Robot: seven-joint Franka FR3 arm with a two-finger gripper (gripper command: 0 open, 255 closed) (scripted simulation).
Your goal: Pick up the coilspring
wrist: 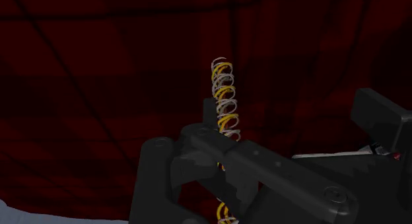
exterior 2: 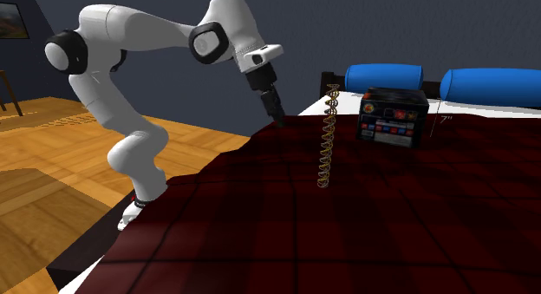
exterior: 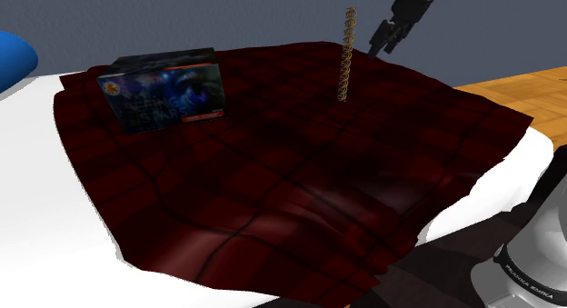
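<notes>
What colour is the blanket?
The blanket is dark red with black checks, clearest in the shoulder view.

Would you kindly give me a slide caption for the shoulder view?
Black gripper hovers near an upright coilspring on a dark red plaid blanket.

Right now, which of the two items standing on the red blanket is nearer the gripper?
The coilspring, the thin gold coil standing upright close to the gripper. The dark printed box sits well farther off across the blanket.
</notes>
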